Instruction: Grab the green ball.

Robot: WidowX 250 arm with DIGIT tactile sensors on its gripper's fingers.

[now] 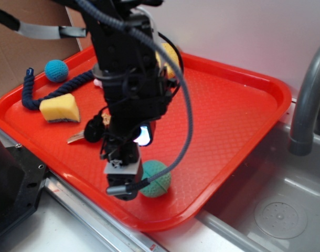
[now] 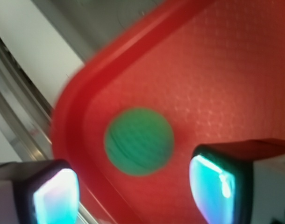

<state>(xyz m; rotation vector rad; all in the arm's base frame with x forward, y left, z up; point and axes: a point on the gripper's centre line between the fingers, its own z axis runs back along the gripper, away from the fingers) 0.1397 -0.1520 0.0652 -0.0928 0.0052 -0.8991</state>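
My gripper (image 1: 129, 178) hangs low over the red tray (image 1: 238, 113), right beside the green ball (image 1: 157, 179) near the front rim. Behind me lie a yellow sponge (image 1: 60, 109), a blue rope (image 1: 31, 90) and a small blue ball (image 1: 56, 70).

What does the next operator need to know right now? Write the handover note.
Gripper: open, fingers not yet around the green ball, holding nothing.
Green ball: on the red tray, near the front corner rim, right beside the gripper in the exterior view; the wrist view is blurred.
Elsewhere on the tray: blue ball, yellow sponge, dark rope, all far from the gripper.
Done: approach and alignment.
Left: lower, close on the ball, lift.
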